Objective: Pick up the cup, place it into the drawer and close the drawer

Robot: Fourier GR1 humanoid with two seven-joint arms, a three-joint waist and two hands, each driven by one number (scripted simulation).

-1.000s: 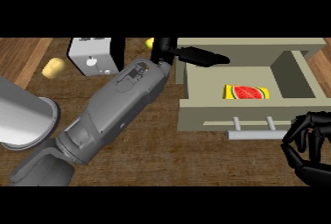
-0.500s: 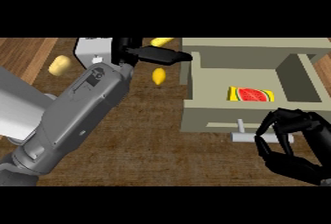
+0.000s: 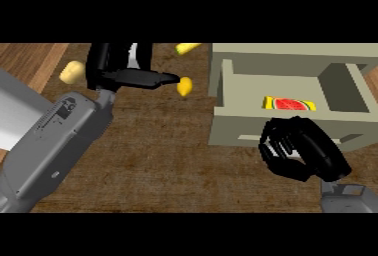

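The beige drawer (image 3: pixel 230 120) stands open at the right. Inside it lies the cup (image 3: pixel 289 104), red with a yellow rim, on its side. My right hand (image 3: pixel 303 152) is against the drawer's front panel with its fingers curled, and it hides most of the handle; whether it grips the handle does not show. At the upper left, well away from the drawer, my left hand (image 3: pixel 118 70) is open with its thumb pointing right. It covers a white object (image 3: pixel 133 54).
Two yellow pieces lie between my left hand and the drawer (image 3: pixel 184 86), (image 3: pixel 187 48). A tan lump (image 3: pixel 71 71) sits at the far left. A large pale grey object (image 3: pixel 18 120) fills the left edge beside my left forearm.
My left arm has swung left, away from the drawer, to the white object. My right hand has moved up and left onto the drawer front, covering the handle.
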